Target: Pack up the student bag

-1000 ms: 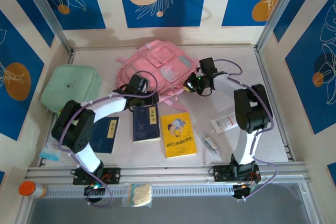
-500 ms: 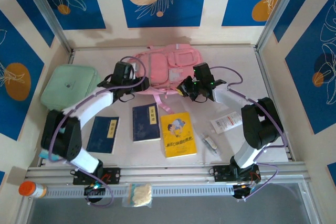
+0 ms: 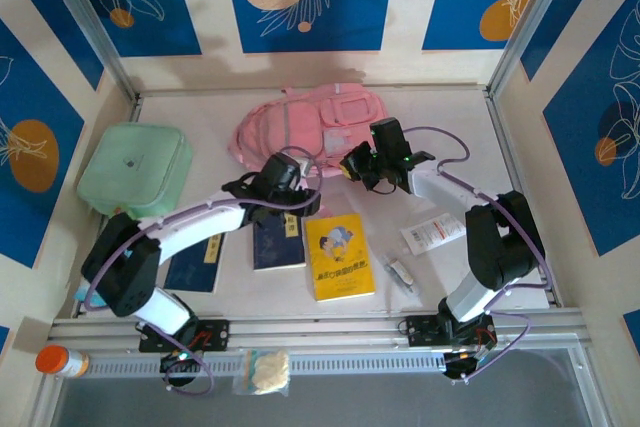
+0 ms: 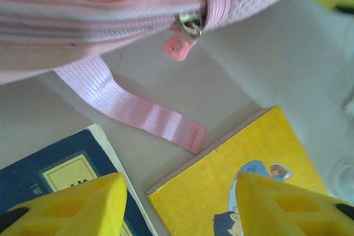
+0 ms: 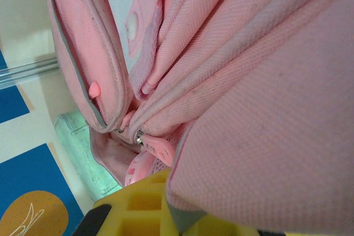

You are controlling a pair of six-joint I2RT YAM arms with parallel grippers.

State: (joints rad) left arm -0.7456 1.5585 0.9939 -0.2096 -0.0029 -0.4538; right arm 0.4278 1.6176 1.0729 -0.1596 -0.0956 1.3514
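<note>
The student bag (image 3: pixel 310 125) lay at the far middle of the table (image 3: pixel 520 197), front pockets up, with a mint-green case (image 3: pixel 135 169) well apart on its left. The right gripper (image 3: pixel 358 165) was clamped on the pink fabric at the bag's near right edge (in the right wrist view the cloth draped over a yellow finger (image 5: pixel 145 209)). The left gripper (image 3: pixel 288 190) hung just beside the bag's near edge with its fingers apart and nothing between them, above a dark blue book (image 3: pixel 278 239) and a yellow book (image 3: pixel 338 255). Its wrist view showed a zipper pull (image 4: pixel 178 48) and a loose pink strap (image 4: pixel 133 109) lying on the table.
</note>
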